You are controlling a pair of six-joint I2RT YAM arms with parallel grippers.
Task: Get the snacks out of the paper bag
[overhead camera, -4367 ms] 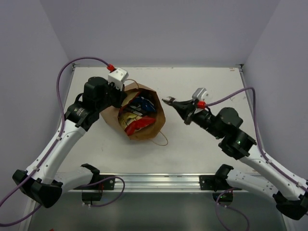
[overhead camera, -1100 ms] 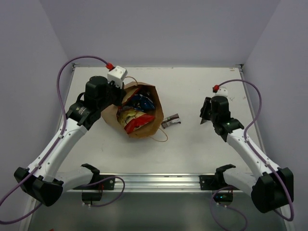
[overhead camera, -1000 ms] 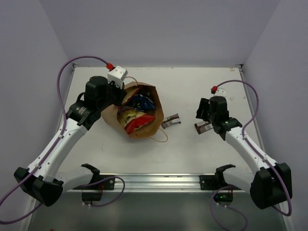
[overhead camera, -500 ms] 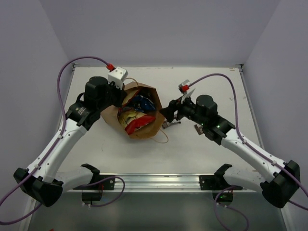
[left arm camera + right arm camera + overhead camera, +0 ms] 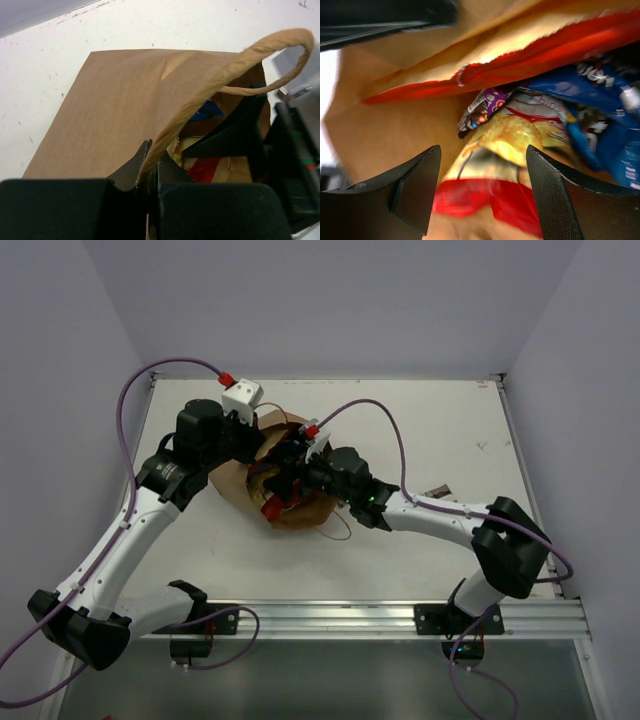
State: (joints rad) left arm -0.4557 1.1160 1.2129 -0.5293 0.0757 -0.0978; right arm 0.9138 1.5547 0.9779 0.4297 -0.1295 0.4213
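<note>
- The white table [image 5: 430,420] carries one small brown candy-bar wrapper [image 5: 435,492], well to the right of the bag and just beside the right arm [image 5: 440,512], and another snack, mostly hidden under that arm by the bag's right rim.
- That arm stretches across the table from the right. In the top view its wrist covers the bag's right rim and hides much of the mouth.
- The left gripper [image 5: 149,172] sits at the bag's far-left rim, jaws pressed narrow on the paper edge where a twine handle [image 5: 225,70] rises in a loop.
- A second twine handle [image 5: 338,530] lies loose on the table at the bag's near side.
- The paper bag [image 5: 300,508] stands left of the table's centre, brown and creased, its mouth open toward the overhead camera.
- The right gripper [image 5: 480,192] is inside the mouth, fingers spread wide and holding nothing.
- Between its fingers lies a yellow-and-cream chip bag [image 5: 505,137] with a red band; whether the fingers touch it cannot be told.
- Above it runs the edge of a red bag [image 5: 535,60].
- A blue bag [image 5: 585,90] lies to the right.
- A small dark wrapper [image 5: 479,107] with purple print is wedged between them.
</note>
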